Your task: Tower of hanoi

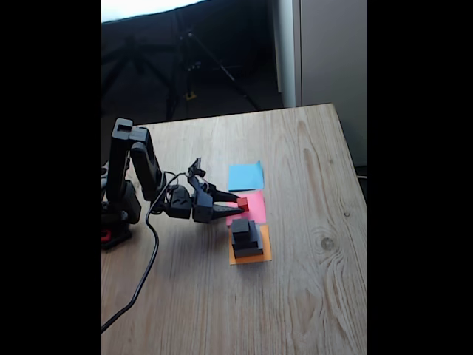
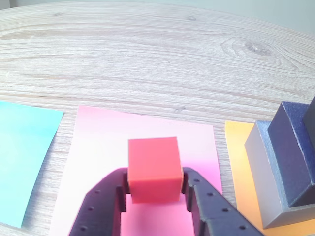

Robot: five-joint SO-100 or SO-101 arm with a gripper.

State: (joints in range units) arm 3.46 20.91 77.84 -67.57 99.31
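The gripper (image 2: 154, 192) is clamped on the red cube (image 2: 153, 168), one finger pressed to each side of it, over the pink paper square (image 2: 101, 147); in the wrist view the cube's lower edge is hidden between the fingers, so I cannot tell whether it rests on the paper or hangs just above it. In the fixed view the arm (image 1: 133, 174) stands near the table's (image 1: 310, 296) left edge and reaches toward the middle, with the gripper (image 1: 238, 208) at the pink square's (image 1: 256, 205) near side. Three paper squares lie in a row touching or nearly so: the blue paper square (image 1: 245, 177) toward the far edge, the pink one between, and the orange paper square (image 1: 264, 254) nearest the front edge. On the orange square stands a stack: the grey block (image 2: 261, 182) at the bottom, the medium black block (image 2: 290, 157) on it, and the small black cube (image 1: 240, 228) on top. This stack is just beside the held cube, apart from it. Bare wood lies open toward the right edge and the front edge, and a cable (image 1: 144, 274) trails along the left side toward the front-left corner.
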